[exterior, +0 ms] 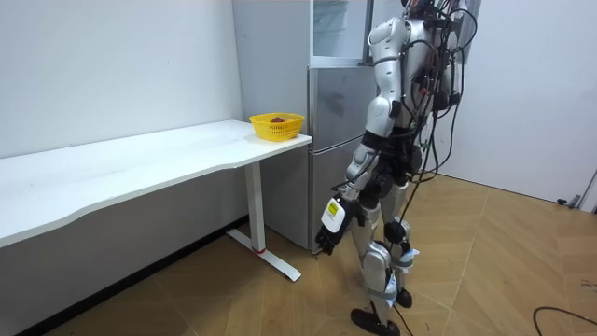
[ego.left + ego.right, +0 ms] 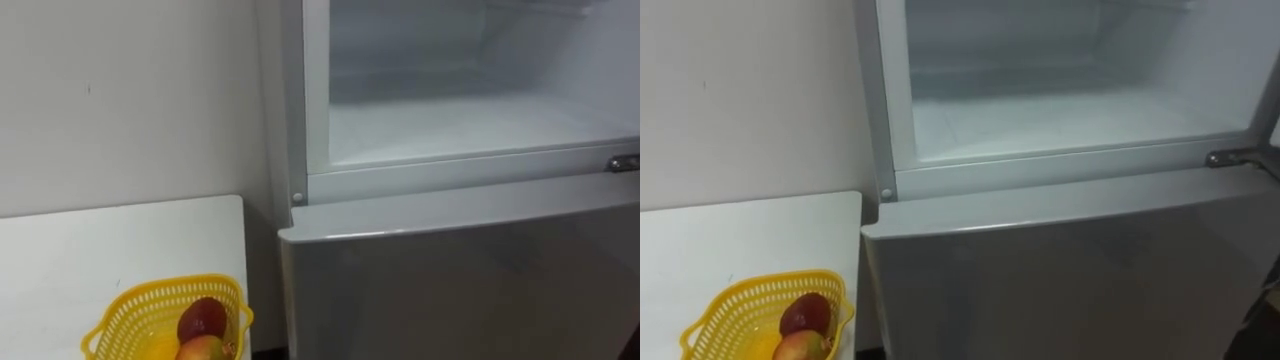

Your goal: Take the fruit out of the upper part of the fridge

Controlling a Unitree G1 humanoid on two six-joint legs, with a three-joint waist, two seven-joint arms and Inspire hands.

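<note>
Robot standing facing open upper fridge (image 2: 452,182); left hand (image 1: 331,224) hanging beside fridge, fingers open; yellow basket (image 2: 135,318) sitting left of fridge.

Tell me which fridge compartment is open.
The upper compartment: its white inside shows, while the lower compartment beneath it is closed behind its grey door.
</note>
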